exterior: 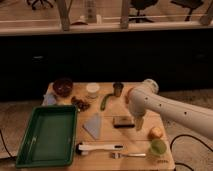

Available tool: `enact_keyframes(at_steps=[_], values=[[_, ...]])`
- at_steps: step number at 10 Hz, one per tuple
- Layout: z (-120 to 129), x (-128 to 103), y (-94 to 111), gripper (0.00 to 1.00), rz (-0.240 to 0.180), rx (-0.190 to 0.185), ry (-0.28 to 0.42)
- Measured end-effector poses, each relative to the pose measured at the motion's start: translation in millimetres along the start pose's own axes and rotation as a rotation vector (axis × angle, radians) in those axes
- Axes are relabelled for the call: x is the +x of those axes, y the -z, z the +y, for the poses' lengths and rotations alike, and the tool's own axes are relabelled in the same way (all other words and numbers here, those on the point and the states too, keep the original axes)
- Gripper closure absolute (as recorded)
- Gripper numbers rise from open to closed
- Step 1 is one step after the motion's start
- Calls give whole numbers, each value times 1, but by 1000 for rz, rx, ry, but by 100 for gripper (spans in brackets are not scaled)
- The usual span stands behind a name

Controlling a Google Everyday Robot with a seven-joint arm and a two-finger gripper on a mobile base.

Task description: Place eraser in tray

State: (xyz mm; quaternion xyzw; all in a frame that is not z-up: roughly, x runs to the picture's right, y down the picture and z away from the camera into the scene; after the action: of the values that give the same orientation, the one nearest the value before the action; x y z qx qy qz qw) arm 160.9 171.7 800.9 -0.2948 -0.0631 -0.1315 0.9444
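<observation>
The eraser point(123, 121), a small dark block, lies flat near the middle of the wooden table. My white arm reaches in from the right, and the gripper point(138, 123) hangs just to the right of the eraser, pointing down, open and holding nothing. The green tray point(30, 145) sits at the table's front left with nothing in it, well to the left of the eraser.
A grey-blue cloth point(93, 125) lies between tray and eraser. A white-handled tool point(100, 148) and a fork point(127, 155) lie along the front edge. At the right front are a green cup point(158, 148) and a round fruit point(155, 133). Behind are a dark bowl point(63, 86), a white cup point(92, 90) and a metal cup point(118, 89).
</observation>
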Motion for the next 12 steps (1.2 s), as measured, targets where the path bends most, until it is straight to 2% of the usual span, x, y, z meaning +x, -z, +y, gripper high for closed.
enact_keyframes(at_steps=[6, 12], values=[[-7, -11, -29, 20, -46, 2, -7], [-10, -12, -45, 20, -81, 4, -18]])
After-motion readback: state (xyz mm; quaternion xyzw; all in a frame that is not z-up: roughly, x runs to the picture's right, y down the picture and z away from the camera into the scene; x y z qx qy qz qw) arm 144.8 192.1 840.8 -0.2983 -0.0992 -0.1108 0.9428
